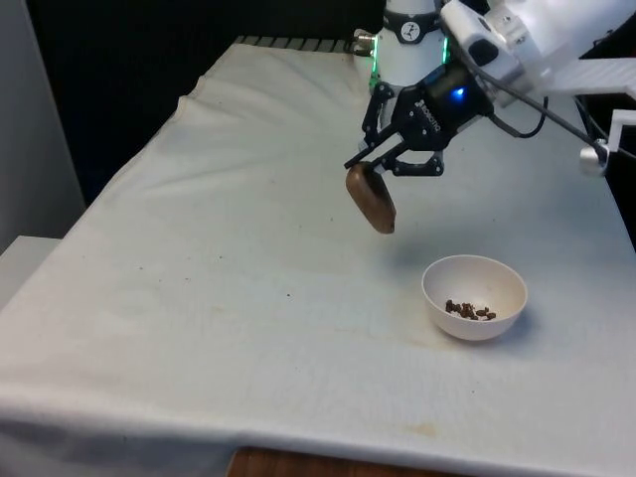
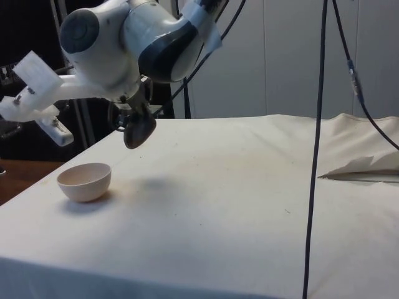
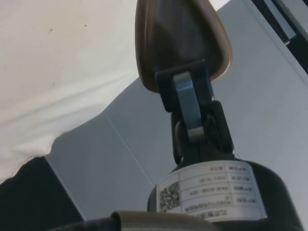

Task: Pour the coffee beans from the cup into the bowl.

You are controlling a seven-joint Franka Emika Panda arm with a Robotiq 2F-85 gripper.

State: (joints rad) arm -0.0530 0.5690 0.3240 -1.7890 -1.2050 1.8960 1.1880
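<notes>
- Above the cloth-covered surface (image 1: 199, 278), the white arm (image 1: 537, 45) reaches in from the front view's right and slopes down toward the middle, its black tool (image 1: 383, 159) hanging well clear of the cloth.
- From the side camera the arm's bulky last joints (image 2: 124, 37) sit high on the left, with the tool (image 2: 138, 118) tucked beneath them and pointing downward.
- The tool is clamped on a brown cup (image 1: 371, 197), its fingers pinching the cup's rim; the wrist camera shows one finger (image 3: 188, 108) pressed against the cup's edge (image 3: 178, 33).
- The cup is tipped steeply, lying at a slant in the air rather than upright; in the side view it hangs as a dark rounded shape (image 2: 139, 129) just under the tool.
- A white bowl (image 1: 502, 278) stands on the surface toward the front view's right, lower and nearer the camera than the cup, apart from it.
- Coffee beans (image 1: 469, 311) lie in a small cluster on the bowl's floor.
- In the side view the bowl (image 2: 85, 182) sits near the surface's edge, below and a little to one side of the cup, not touching it.
- Whether any beans are left inside the cup cannot be told.
- A black cable (image 2: 315, 149) hangs down across the side view, close to that camera.
</notes>
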